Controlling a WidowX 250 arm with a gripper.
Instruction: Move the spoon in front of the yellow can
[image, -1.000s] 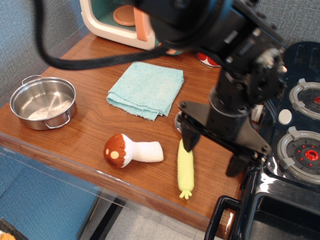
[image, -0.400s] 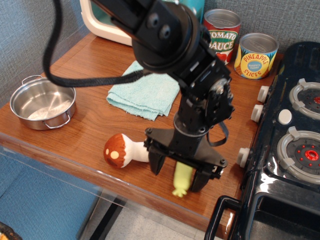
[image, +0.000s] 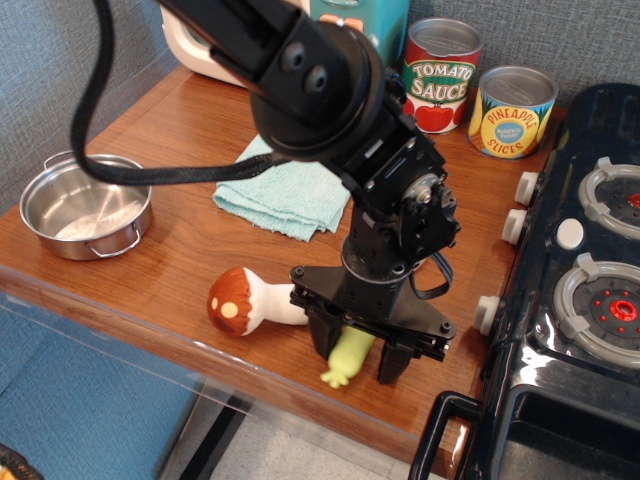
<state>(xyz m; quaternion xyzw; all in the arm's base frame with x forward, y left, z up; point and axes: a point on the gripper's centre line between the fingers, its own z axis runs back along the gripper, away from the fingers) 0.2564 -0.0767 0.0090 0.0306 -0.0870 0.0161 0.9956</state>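
The spoon's pale yellow-green handle (image: 343, 362) lies near the table's front edge, tilted, with its frilled tip pointing front-left. Its metal bowl is hidden under the arm. My gripper (image: 358, 354) points straight down over it, and its two black fingers (image: 325, 343) stand open on either side of the handle. The yellow pineapple can (image: 512, 112) stands at the back right, far from the gripper, next to the stove.
A red tomato sauce can (image: 441, 75) stands left of the yellow can. A toy mushroom (image: 243, 301) lies just left of the gripper. A teal towel (image: 283, 190), a steel pot (image: 85, 205) and a black toy stove (image: 590, 290) are also here.
The arm came down over the spoon. The fingers have narrowed onto the handle, which has turned and shifted a little to the left.
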